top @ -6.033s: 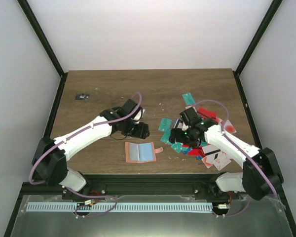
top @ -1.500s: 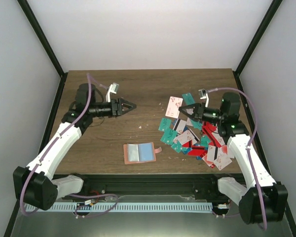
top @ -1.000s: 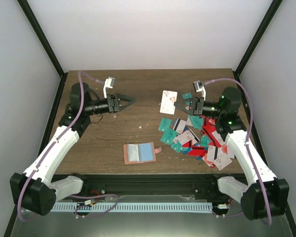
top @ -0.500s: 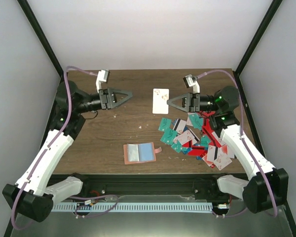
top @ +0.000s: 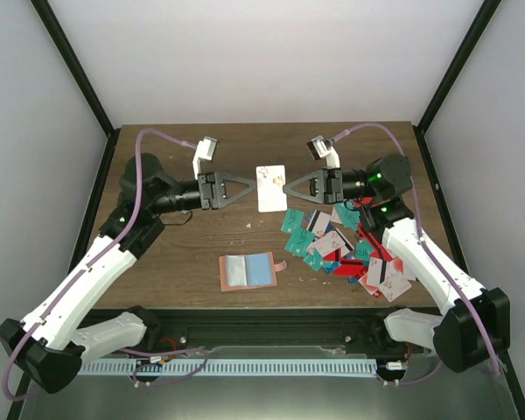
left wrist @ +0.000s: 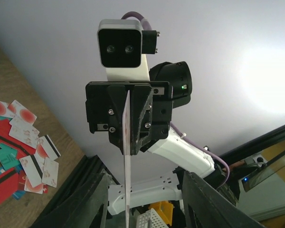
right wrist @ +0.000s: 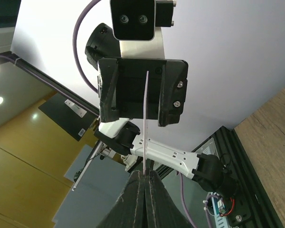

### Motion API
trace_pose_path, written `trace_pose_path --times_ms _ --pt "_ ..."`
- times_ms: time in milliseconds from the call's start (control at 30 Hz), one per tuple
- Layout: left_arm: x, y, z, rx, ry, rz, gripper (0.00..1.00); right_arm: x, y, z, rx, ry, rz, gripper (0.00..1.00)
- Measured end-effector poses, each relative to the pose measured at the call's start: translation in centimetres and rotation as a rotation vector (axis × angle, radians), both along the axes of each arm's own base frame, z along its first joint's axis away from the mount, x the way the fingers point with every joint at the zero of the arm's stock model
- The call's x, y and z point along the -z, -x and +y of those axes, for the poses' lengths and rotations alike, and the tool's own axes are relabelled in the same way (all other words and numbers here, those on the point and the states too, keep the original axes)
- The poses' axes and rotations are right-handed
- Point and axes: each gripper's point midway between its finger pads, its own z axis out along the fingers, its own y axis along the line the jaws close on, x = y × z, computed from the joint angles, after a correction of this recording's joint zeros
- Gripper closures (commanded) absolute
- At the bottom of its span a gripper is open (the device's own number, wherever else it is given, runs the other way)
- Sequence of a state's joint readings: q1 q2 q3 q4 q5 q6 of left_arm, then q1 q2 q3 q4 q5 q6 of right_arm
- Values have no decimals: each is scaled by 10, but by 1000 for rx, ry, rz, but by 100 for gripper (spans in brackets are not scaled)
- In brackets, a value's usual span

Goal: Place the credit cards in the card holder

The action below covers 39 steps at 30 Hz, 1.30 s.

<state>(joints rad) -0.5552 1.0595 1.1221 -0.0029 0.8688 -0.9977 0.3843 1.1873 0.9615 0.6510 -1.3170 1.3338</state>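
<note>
My right gripper is shut on the right edge of a white-pink credit card, held flat in the air above the table's middle. In the right wrist view the card runs edge-on from my closed fingertips. My left gripper faces it from the left, open, with its fingertips just short of the card's free edge. Several more credit cards lie heaped at the right. The card holder lies open and flat near the front edge.
Black frame posts rise at the back corners, with white walls behind them. The card pile reaches nearly to the table's right edge. Bare wood lies between the holder and the left arm.
Both arms have risen, and the right one carried the card leftward. My left jaws are now just short of the card's free edge and have narrowed.
</note>
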Motion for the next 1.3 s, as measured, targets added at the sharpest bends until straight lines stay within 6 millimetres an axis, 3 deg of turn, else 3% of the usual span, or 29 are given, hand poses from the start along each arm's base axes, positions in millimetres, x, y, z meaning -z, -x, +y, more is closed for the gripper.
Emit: trace_pose_path --times_ms 233,367,533,567,633,667,733,833,967,1033,1100,1300 --pt "5 4 -5 -19 -9 6 72 -1 3 1 -13 0 5 99" --pt "7 5 -10 -19 -14 5 92 0 5 2 -21 2 5 99" --pt "13 0 -13 -41 -31 5 96 1 6 2 -31 8 3 98" --pt "13 -1 -12 -46 -32 4 96 1 5 2 -33 12 6 90" --pt "15 -3 -12 -57 -39 3 96 3 2 4 -32 21 13 58" --pt "16 -5 -12 -64 -45 1 96 5 0 4 -30 28 16 47" --pt "24 -8 -12 -78 -70 10 96 8 -4 6 -20 47 16 38" --pt "40 -13 -9 -110 -128 29 96 14 -13 8 23 82 23 33" --pt "66 -18 4 -154 -200 51 96 41 -25 9 102 159 66 31" --pt "87 -18 14 -178 -246 77 96 67 -34 7 170 237 111 31" --pt "109 -19 25 -207 -301 110 96 77 -37 6 198 271 124 31" --pt "170 -25 57 -291 -474 187 96 137 -54 -6 327 467 199 31"
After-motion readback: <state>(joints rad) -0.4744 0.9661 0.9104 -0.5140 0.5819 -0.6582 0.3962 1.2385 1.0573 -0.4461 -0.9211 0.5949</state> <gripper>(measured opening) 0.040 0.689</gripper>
